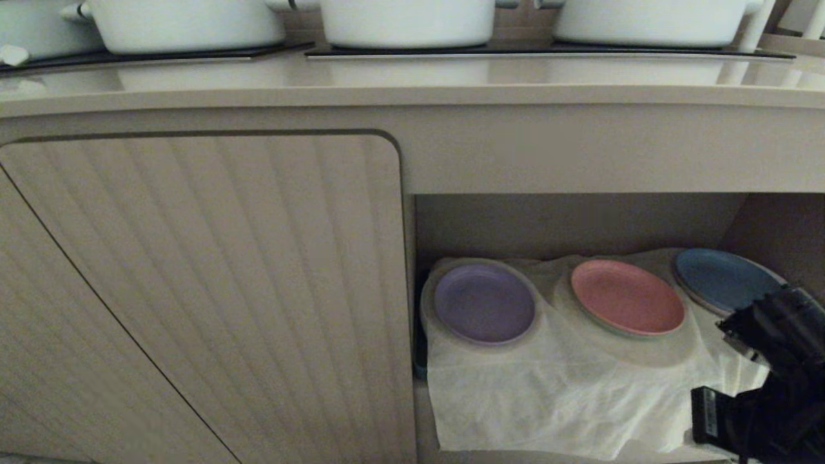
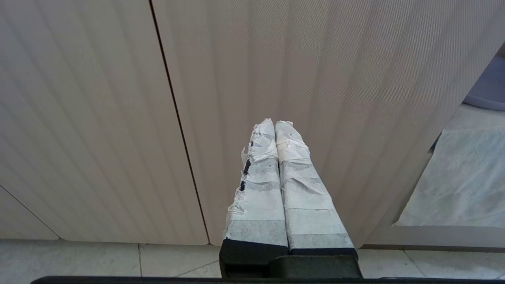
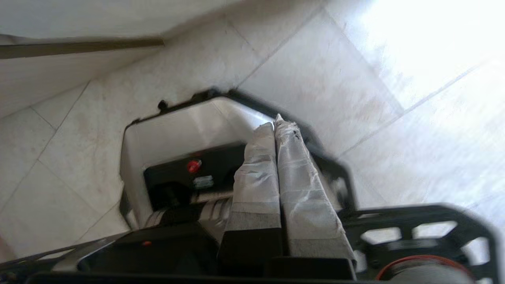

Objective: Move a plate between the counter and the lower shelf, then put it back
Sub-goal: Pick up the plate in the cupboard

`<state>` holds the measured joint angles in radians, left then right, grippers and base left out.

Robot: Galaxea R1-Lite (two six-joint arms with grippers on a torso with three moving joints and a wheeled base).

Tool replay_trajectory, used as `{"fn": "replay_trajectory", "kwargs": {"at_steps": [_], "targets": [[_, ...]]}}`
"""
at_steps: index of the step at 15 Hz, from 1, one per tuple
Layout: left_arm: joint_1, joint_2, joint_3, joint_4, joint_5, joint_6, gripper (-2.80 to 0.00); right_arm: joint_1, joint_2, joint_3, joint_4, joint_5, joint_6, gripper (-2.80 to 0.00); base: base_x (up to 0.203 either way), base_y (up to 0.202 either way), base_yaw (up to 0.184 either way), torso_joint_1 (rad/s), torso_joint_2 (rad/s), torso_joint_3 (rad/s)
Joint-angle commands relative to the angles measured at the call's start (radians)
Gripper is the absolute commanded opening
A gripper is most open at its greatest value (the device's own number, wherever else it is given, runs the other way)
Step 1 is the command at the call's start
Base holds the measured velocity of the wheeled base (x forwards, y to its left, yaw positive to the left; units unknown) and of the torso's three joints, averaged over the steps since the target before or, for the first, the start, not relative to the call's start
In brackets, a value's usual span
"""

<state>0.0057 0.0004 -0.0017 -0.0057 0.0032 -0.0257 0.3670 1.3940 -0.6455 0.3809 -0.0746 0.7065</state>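
While the round lilac plastic plate [image 1: 483, 303] sits on the cloth-lined lower shelf [image 1: 580, 219], well left of the right end effector [image 3: 276, 126], whose taped fingers press together on nothing, a reach could snag the wrinkled white cloth [image 1: 554, 399]. The left end effector [image 2: 275, 126], also pressed together, idles by the ribbed door [image 1: 193, 290].

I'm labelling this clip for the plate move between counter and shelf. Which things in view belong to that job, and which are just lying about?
Part of the job:
- lilac plate, on the lower shelf
- counter
- right gripper, fingers shut and empty, pointing at the floor

Just lying about:
- pink plate
- blue plate
- white pots
- cabinet door
- left gripper, parked
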Motion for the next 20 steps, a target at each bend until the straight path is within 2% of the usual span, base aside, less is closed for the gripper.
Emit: {"fn": "replay_trajectory", "kwargs": {"at_steps": [1,5,7,9,10,12,14,16,20], "targets": [[0.000,0.001,0.000,0.000,0.000,0.000,-2.80,-0.001,-0.062,0.003,0.004,-0.049,-0.045,-2.80,0.000,0.000,0.000,0.000,0.00,0.000],[0.000,0.001,0.000,0.000,0.000,0.000,-2.80,-0.045,-0.125,0.044,-0.001,-0.075,-0.140,-2.80,0.000,0.000,0.000,0.000,0.00,0.000],[0.000,0.001,0.000,0.000,0.000,0.000,-2.80,-0.076,-0.149,0.100,-0.019,-0.116,-0.220,-2.80,0.000,0.000,0.000,0.000,0.00,0.000],[0.000,0.001,0.000,0.000,0.000,0.000,-2.80,-0.105,-0.161,0.129,-0.124,-0.129,-0.267,-2.80,0.000,0.000,0.000,0.000,0.00,0.000],[0.000,0.001,0.000,0.000,0.000,0.000,-2.80,-0.128,-0.175,0.150,-0.184,-0.129,-0.327,-2.80,0.000,0.000,0.000,0.000,0.00,0.000],[0.000,0.001,0.000,0.000,0.000,0.000,-2.80,-0.184,-0.220,0.220,-0.339,-0.122,-0.499,-2.80,0.000,0.000,0.000,0.000,0.00,0.000],[0.000,0.001,0.000,0.000,0.000,0.000,-2.80,-0.210,-0.274,0.305,-0.531,-0.088,-0.602,-2.80,0.000,0.000,0.000,0.000,0.00,0.000],[0.000,0.001,0.000,0.000,0.000,0.000,-2.80,-0.237,-0.368,0.369,-0.660,0.011,-0.631,-2.80,0.000,0.000,0.000,0.000,0.00,0.000],[0.000,0.001,0.000,0.000,0.000,0.000,-2.80,-0.273,-0.584,0.492,-0.731,0.044,-0.640,-2.80,0.000,0.000,0.000,0.000,0.00,0.000]]}}
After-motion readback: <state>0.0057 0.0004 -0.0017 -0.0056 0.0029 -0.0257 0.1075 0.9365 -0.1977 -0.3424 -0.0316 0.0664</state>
